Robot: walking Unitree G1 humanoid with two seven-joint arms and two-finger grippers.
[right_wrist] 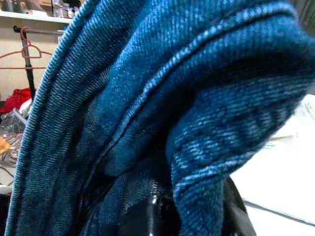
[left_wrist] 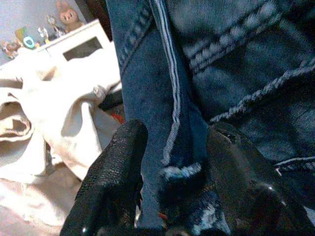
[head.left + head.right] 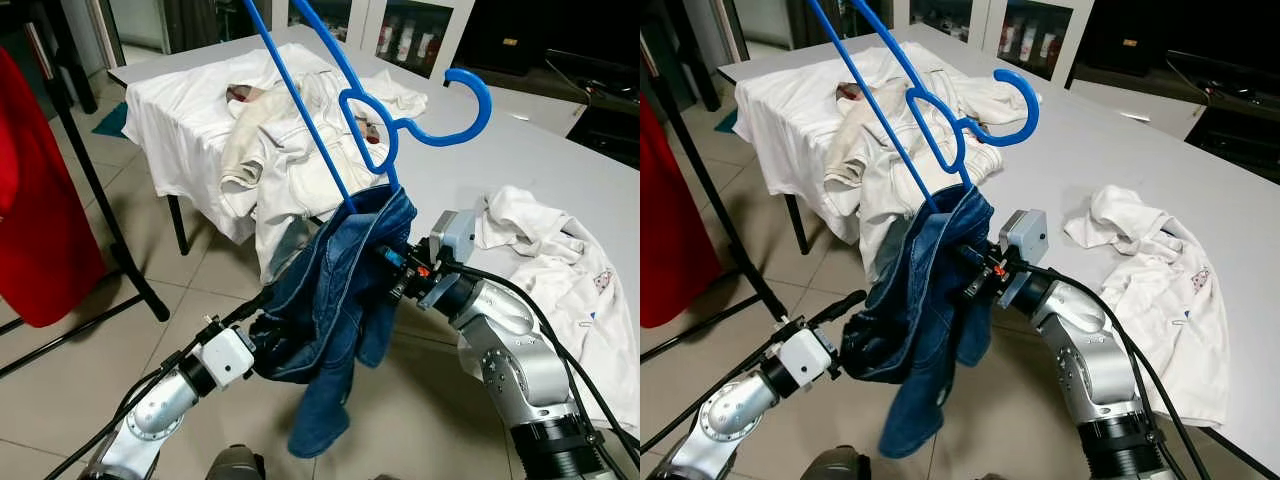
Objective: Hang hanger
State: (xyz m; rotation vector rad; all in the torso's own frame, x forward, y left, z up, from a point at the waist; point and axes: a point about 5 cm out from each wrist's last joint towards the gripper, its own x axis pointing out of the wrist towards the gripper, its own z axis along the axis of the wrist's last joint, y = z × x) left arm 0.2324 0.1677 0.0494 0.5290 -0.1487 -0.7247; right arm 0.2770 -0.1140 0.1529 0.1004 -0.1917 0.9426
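**Blue hanger with denim garment, held over tiled floor**

Blue hanger [image 3: 345, 100]: plastic, tilted, hook pointing toward the robot's right over the counter [image 3: 560, 170], long arms running up and out of view. Lower end buried in the denim garment [image 3: 335, 300], in front of the counter's edge.

Denim garment: dark blue jeans fabric, bunched, draped from the hanger, one end hanging down toward the tiled floor [image 3: 60, 370].

Left end effector [image 2: 170, 162]: black fingers [image 2: 113, 172] open around a hem of the denim, cloth between them; reaches in from the lower left, at the garment's lower left side.

Right end effector [image 3: 975, 270]: pushed into the upper folds of the denim just below the hanger; fingers buried in cloth, opening cannot be told.

White and cream clothes [image 3: 290, 150]: heaped on the counter's far left corner, partly hanging over the edge, behind the hanger.

White shirt [image 3: 560, 270]: crumpled on the counter to the robot's right, apart from the heap.

Red garment [image 3: 35, 210]: hanging at far left beside a black rack leg [image 3: 100, 200].
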